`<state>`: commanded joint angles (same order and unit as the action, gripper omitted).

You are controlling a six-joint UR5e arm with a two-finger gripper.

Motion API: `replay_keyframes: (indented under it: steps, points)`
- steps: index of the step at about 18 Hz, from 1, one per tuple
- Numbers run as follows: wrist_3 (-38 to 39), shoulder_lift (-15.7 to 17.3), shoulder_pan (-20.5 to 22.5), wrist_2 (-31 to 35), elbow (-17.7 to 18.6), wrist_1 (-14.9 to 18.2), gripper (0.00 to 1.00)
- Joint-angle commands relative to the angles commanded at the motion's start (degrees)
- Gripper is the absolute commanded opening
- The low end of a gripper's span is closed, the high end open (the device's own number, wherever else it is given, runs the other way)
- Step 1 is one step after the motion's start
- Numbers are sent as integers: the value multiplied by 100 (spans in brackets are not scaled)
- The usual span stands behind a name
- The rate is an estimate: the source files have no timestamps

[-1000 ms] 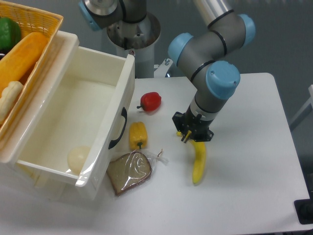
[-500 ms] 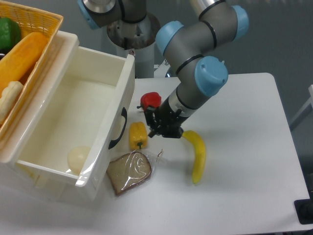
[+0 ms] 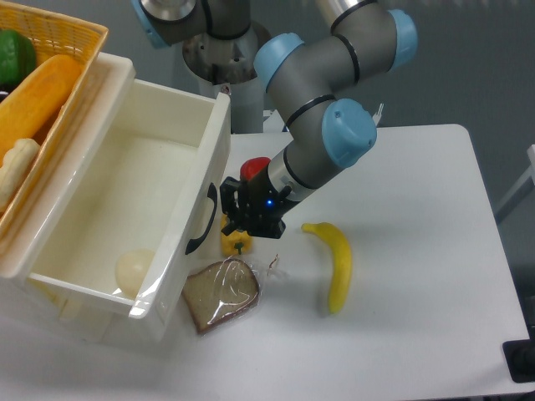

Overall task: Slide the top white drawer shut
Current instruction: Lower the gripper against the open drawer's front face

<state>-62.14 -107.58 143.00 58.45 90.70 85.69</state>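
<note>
Claw (image 3: 242,219), grip state unclear, is travelling left from banana (image 3: 334,261) toward the top white drawer (image 3: 180,209) front, apparently for pushing.

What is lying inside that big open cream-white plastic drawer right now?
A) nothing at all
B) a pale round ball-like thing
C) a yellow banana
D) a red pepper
B: a pale round object sits in the near corner of the open cream-white plastic drawer, with nothing else visible inside.

Readable text: I find none anywhere in my view.
Drawer (image 3: 125,200), left of frame: plain white, with no label I can make out.
Bread bag (image 3: 224,291), lower centre: nothing legible.
</note>
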Motion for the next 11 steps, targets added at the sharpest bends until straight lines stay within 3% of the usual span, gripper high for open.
replay_keyframes:
  steps: [11]
  points:
    - [9,246,-184,-62,0,316,10]
